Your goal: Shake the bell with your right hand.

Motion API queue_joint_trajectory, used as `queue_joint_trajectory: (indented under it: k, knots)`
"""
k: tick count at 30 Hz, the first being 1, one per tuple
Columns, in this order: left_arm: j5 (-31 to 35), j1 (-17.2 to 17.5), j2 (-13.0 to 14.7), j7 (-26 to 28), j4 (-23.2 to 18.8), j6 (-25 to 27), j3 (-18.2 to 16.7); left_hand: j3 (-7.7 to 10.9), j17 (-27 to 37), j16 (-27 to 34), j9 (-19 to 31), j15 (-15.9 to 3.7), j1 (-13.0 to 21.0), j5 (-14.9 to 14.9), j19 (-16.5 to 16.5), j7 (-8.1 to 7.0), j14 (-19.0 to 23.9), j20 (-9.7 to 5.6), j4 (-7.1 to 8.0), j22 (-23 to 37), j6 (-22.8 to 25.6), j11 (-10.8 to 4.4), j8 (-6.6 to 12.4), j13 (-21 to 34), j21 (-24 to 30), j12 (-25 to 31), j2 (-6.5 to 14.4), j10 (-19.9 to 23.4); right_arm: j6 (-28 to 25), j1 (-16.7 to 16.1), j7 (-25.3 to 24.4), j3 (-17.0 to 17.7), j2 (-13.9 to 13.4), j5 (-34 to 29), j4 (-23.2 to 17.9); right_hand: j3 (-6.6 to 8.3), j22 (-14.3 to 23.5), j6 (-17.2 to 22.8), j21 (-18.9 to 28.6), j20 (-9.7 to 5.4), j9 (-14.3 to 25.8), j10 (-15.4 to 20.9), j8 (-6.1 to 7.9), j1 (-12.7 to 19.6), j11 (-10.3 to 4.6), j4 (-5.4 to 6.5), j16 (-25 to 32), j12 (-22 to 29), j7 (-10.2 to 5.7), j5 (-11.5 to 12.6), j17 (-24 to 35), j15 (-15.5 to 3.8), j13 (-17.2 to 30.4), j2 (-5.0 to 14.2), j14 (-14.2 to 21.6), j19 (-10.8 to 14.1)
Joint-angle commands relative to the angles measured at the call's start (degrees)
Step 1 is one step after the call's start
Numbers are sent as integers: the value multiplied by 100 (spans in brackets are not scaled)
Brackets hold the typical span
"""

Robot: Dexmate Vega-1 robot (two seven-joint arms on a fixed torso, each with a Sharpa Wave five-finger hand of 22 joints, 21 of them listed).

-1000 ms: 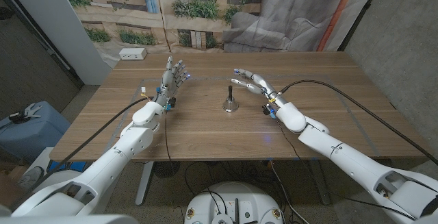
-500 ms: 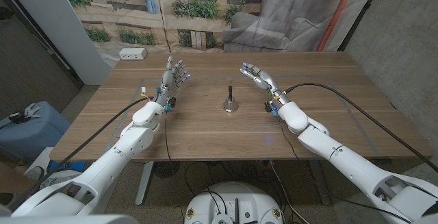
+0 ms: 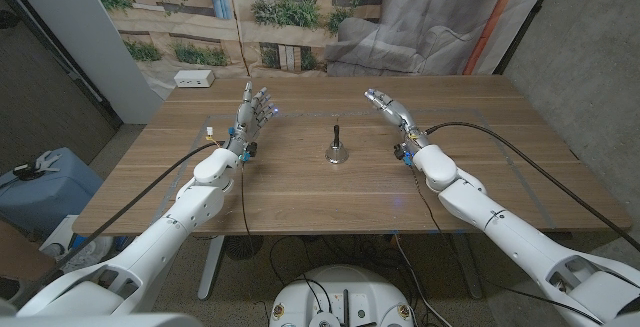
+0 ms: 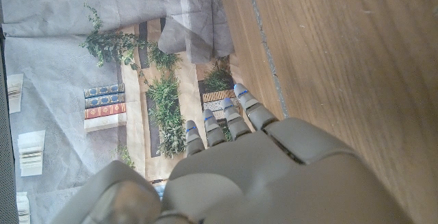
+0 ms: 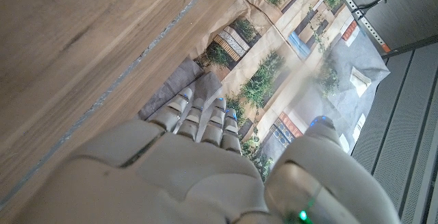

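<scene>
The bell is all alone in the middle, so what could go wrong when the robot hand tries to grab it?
The bell stands upright on a narrow base, with a thin dark handle. The right robot hand is off to its side, open, holding nothing. Reaching in sideways, it might bump the handle and tip the bell over. The handle is slim, so the fingers could close beside it and miss. A loose hold might let the bell slip out during shaking.
</scene>
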Motion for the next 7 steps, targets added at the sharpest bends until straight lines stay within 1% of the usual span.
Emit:
queue_joint_trajectory:
  k: [1, 5, 7]
  knots:
    - [-1, 0, 2, -1, 0, 3, -1, 3, 27, 33, 25, -559, -6, 34, 46, -35, 37, -15, 26, 32, 0, -23, 32, 28, 41, 29, 45, 9, -189, -20, 192, 163, 133, 798, 149, -13, 15, -63, 22, -83, -5, -58, -1, -56, 25, 36, -32, 11, 22, 31, -13, -69, 10, 47, -53, 28]
    - [-3, -1, 3, -8, 2, 2, -1, 3, 27, 31, 25, -558, -6, 34, 47, -35, 32, -15, 26, 32, 0, -17, 33, 28, 41, 30, 45, 12, -131, -36, 253, 244, 224, 1074, 260, -13, 15, -95, 20, -116, -8, -85, 2, -90, 37, 42, -40, 16, 25, 35, -23, -70, 7, 65, -67, 16]
    - [-3, -1, 3, -8, 3, 3, -1, 3, 27, 32, 25, -550, -6, 34, 45, -35, 34, -15, 26, 32, 1, -22, 33, 28, 40, 30, 45, 12, -128, -28, 260, 253, 196, 1082, 269, -13, 15, -102, 20, -122, -9, -95, 3, -101, 41, 45, -42, 16, 29, 36, -25, -75, 6, 73, -70, 15]
